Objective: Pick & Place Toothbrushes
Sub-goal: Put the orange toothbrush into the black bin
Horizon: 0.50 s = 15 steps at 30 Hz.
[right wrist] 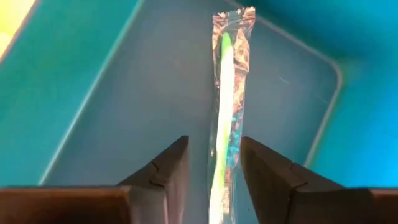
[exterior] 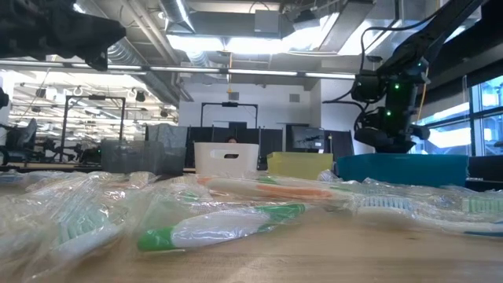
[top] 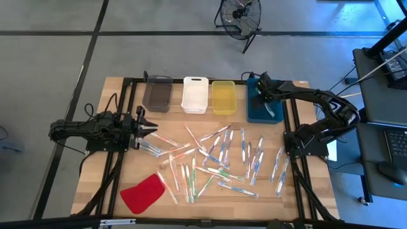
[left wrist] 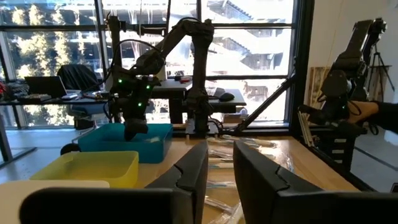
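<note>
Wooden desk (top: 114, 191), viewed from above, carrying a loose scatter of wrapped toothbrushes (top: 216, 159) across its middle and front. Along the far edge, four bins side by side: grey bin (top: 157, 94), white bin (top: 195, 94), yellow bin (top: 224, 97), blue bin (top: 254, 109). Red cloth (top: 144, 193) flat at the near left corner.

Right gripper (right wrist: 214, 163) poised over the blue bin, pointing down into it, jaws parted to either side of a green toothbrush (right wrist: 224, 112) in clear wrap; brush lying flat on the bin floor, running between the fingers and apparently free of them, so judged released rather than gripped. Left gripper (left wrist: 219, 168) at the left side of the desk, just beside the nearest brushes, jaws slightly apart with nothing between them.

Step in hand, as judged: drop-off into the blue bin. Good practice: jaws spread fully before lifting, straight upward withdrawal so neither finger drags the crinkly wrap back out, clearance of the bin wall before any swing toward the pile. For the left side, choice of an outlying single brush rather than an overlapped cluster, approach square across the handle, closure only once both fingers straddle it
</note>
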### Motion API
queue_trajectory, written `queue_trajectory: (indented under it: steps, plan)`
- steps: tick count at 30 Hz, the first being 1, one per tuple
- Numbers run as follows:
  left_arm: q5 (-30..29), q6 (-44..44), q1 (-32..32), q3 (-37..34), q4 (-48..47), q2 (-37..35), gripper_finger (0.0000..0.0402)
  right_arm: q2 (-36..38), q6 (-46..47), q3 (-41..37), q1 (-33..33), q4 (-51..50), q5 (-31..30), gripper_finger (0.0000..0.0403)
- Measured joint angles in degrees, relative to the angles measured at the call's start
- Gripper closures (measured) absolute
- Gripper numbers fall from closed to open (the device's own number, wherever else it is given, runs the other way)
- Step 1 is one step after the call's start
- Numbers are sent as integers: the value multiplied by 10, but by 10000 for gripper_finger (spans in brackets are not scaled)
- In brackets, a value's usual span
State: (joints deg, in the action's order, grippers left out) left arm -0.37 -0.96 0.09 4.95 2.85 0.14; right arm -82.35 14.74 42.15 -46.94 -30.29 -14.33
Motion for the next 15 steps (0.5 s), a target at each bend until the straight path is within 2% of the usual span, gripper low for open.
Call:
queue_trajectory:
  steps: [3, 7, 13, 15]
  plan:
    - [-2, -23, 0, 0, 0, 0, 310, 0, -6, 0, 2, 8, 2, 238]
    - [-38, -41, 0, 0, 0, 0, 277, 1, -7, 0, 10, 11, 2, 235]
    - [-121, -51, 0, 0, 0, 0, 234, 24, -18, 0, 29, 11, 3, 254]
    - [-128, -66, 0, 0, 1, 0, 229, 45, -20, 0, 34, 7, 4, 261]
